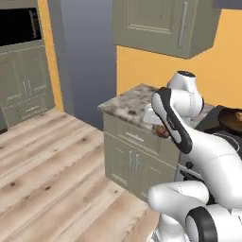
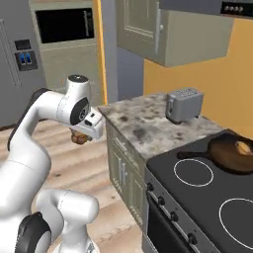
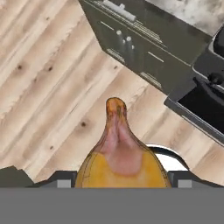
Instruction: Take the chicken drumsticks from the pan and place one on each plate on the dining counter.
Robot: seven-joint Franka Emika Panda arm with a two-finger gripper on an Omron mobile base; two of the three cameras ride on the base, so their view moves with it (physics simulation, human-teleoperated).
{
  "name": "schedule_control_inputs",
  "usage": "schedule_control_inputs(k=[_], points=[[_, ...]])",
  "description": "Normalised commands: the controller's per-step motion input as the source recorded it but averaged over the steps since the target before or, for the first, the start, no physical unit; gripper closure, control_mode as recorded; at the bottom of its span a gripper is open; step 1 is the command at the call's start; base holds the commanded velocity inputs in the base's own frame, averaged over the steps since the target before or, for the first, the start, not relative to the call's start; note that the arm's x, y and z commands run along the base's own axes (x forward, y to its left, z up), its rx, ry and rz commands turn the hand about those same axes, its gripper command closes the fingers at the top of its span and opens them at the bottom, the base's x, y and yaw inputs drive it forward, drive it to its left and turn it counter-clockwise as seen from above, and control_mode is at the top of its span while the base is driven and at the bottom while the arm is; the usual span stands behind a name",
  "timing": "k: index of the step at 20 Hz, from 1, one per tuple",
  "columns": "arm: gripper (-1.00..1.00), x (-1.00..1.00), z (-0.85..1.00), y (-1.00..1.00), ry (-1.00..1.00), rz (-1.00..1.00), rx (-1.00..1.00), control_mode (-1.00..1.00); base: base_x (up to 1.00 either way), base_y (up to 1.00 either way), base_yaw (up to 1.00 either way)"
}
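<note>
Elbow's folded up high and my wrist is bent down, so my gripper [image 2: 80, 136] hangs over the wooden floor [image 1: 52, 165], just out from the marble counter [image 2: 143, 126] and its cabinet drawers. It's clamped on one chicken drumstick [image 3: 120, 153], tapered end pointing away from the hand in the hand view, floorboards underneath. The other drumstick [image 2: 243, 147] sits in the pan [image 2: 225, 154] on the black stovetop [image 2: 197, 197], well apart from my hand. A toaster [image 2: 184, 105] stands on the counter beside the stove.
</note>
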Motion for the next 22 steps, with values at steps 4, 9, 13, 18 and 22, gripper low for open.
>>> schedule_control_inputs(k=[4,9,13,18,22], points=[[1.00,0.00,0.00,0.00,0.00,0.00,0.00,1.00,-0.17,0.00,1.00],[1.00,0.00,0.00,0.00,0.00,0.00,0.00,1.00,-0.13,0.00,1.00],[1.00,0.00,0.00,0.00,0.00,0.00,0.00,1.00,-0.04,0.00,1.00],[1.00,0.00,0.00,0.00,0.00,0.00,0.00,1.00,0.04,-0.01,1.00],[1.00,0.00,0.00,0.00,0.00,0.00,0.00,1.00,0.12,-0.03,1.00]])
